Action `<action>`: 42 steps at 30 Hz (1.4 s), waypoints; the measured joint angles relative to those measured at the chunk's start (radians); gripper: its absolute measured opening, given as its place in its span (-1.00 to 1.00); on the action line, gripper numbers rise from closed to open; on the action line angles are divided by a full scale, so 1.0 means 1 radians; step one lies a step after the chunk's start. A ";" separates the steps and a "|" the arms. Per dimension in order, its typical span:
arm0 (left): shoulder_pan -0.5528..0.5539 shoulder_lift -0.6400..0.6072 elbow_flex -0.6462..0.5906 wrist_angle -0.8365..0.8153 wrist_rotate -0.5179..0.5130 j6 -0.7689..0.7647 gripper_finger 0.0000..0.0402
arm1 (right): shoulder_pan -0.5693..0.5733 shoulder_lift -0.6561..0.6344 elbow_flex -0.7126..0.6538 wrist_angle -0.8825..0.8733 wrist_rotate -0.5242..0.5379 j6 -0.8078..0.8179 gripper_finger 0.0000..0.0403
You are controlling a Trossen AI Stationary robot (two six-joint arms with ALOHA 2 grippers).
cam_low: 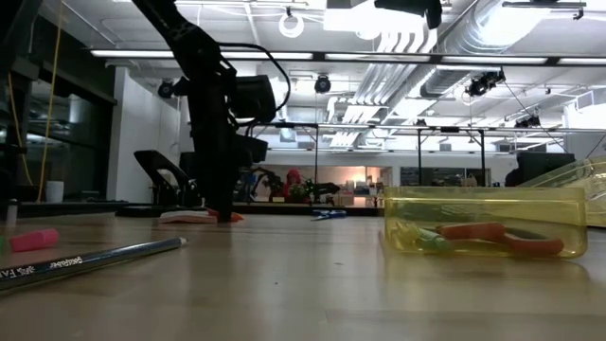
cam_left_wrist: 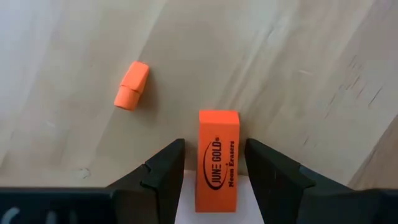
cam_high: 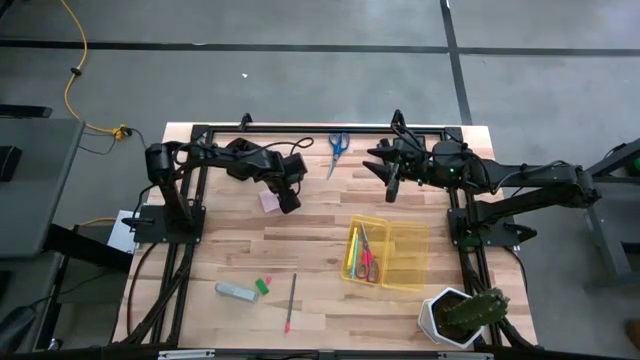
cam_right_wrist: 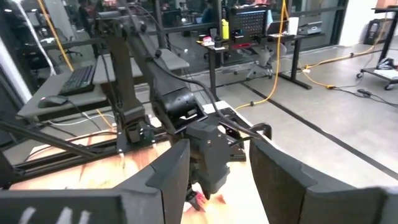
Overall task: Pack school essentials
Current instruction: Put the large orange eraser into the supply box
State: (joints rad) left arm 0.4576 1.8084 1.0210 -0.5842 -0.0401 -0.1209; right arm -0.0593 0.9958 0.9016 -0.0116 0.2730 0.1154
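Note:
My left gripper (cam_high: 289,203) points down at the far left part of the table and stands open. Its fingers stand on either side of an orange block eraser (cam_left_wrist: 219,160) without touching it. The eraser lies flat on the wood, its near end over something white (cam_left_wrist: 186,208). A small orange cap eraser (cam_left_wrist: 132,85) lies apart from it. In the high view a pink piece (cam_high: 268,202) shows just beside the gripper. My right gripper (cam_high: 388,185) hangs open and level above the far right part, holding nothing. The yellow box (cam_high: 405,262) holds red-handled scissors (cam_high: 367,258) and a yellow marker (cam_high: 353,252).
Blue-handled scissors (cam_high: 337,147) lie at the far edge. Near the front left lie a grey-blue block (cam_high: 236,291), a green eraser (cam_high: 262,286) and a thin pencil (cam_high: 291,303). A potted cactus (cam_high: 462,315) stands at the front right corner. Bare wood lies between the box and my left gripper.

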 joint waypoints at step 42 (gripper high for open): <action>0.032 -0.839 -0.083 0.461 0.186 -0.184 -0.65 | 0.000 0.000 0.000 -0.007 0.009 -0.011 -0.21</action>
State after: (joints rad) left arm 0.4893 0.9689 0.9380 -0.1227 0.1459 -0.3053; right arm -0.0593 0.9958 0.9012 -0.0185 0.2817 0.1047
